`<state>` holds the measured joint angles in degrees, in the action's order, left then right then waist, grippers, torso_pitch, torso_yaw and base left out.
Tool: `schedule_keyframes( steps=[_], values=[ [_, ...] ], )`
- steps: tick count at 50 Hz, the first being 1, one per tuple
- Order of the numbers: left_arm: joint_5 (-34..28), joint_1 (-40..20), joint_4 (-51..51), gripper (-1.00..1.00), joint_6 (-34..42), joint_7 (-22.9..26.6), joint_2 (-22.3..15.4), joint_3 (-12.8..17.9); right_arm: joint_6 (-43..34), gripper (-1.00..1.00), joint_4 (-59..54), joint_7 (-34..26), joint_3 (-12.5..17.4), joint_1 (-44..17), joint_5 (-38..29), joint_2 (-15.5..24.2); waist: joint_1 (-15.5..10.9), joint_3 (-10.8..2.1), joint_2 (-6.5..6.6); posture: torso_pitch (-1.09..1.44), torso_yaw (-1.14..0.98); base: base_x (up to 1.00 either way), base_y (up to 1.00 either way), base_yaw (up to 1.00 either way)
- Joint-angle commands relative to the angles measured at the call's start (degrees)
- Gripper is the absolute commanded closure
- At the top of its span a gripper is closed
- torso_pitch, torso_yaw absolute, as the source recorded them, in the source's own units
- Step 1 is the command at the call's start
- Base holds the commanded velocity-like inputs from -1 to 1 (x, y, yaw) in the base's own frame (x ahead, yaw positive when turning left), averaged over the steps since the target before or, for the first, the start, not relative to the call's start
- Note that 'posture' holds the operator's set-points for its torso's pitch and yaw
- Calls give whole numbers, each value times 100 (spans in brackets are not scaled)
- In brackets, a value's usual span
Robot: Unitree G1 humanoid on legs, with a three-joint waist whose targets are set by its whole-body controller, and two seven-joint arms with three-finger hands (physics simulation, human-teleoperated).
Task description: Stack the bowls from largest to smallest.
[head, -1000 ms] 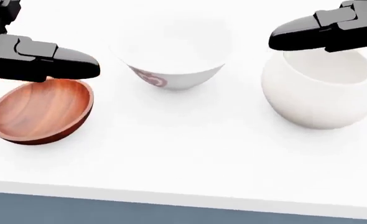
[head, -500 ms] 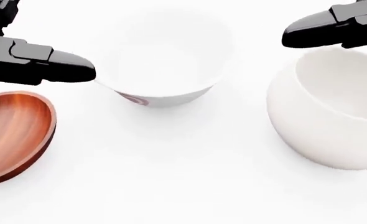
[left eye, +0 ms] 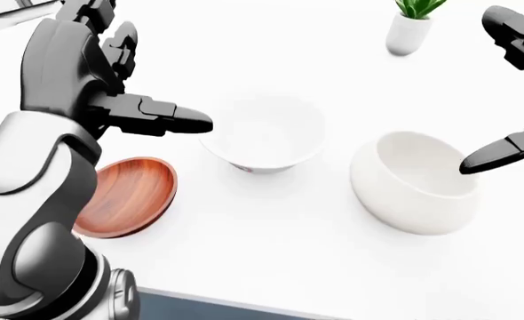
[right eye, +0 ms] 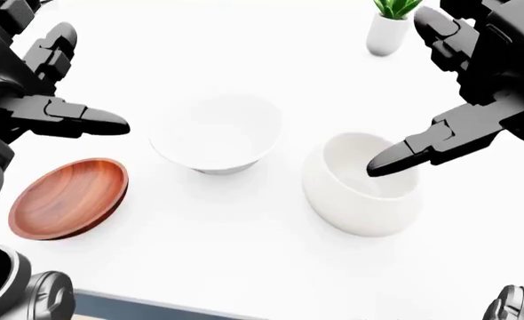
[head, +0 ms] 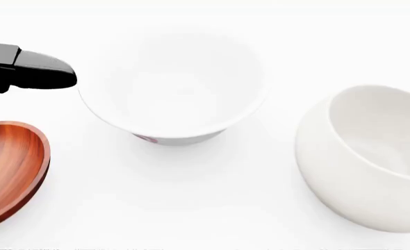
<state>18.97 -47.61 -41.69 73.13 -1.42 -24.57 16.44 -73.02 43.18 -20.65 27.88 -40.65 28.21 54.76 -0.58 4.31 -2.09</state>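
On the white table (left eye: 271, 227): three bowls stand in a row, all apart from one another.
Wooden bowl: the wooden bowl (right eye: 66, 197) sits at the lower left of the right-eye view, shallow, reddish brown, flat on its base, with nothing in it.
Middle bowl: the flared white bowl (head: 174, 88) stands upright at the centre of the head view, wide at the rim, with a small red mark low on its outer wall.
Round bowl: the deep round bowl (left eye: 413, 183) sits at the right of the left-eye view, thick-walled, off-white, with its mouth facing up.
Left hand: the left hand (left eye: 124, 100) hangs above the table at the upper left of the left-eye view, fingers spread and gripping nothing; one long finger points toward the flared white bowl's rim, just beside it and above the wooden bowl.
Right hand: the right hand (right eye: 475, 80) is at the upper right of the right-eye view, fingers spread wide and holding nothing; one finger tip reaches down over the mouth of the deep round bowl, though I cannot tell whether it touches.
Plant: a small potted plant (left eye: 410, 23) in a white vase stands near the top edge, well apart from the bowls.
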Motion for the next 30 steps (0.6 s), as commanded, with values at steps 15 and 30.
schedule_keyframes(
  steps=[15,30],
  values=[
    [137,-89,-208,-100,26,-115,-84,14,372,-100,527,-1152,495,611,-842,540,13,-483,-30,-15,0,0,0,0],
    [-4,-45,-336,-100,60,4,-43,-96,1956,-100,713,-2551,38,1445,-3560,18,25,-842,7,-21,0,0,0,0]
  ],
)
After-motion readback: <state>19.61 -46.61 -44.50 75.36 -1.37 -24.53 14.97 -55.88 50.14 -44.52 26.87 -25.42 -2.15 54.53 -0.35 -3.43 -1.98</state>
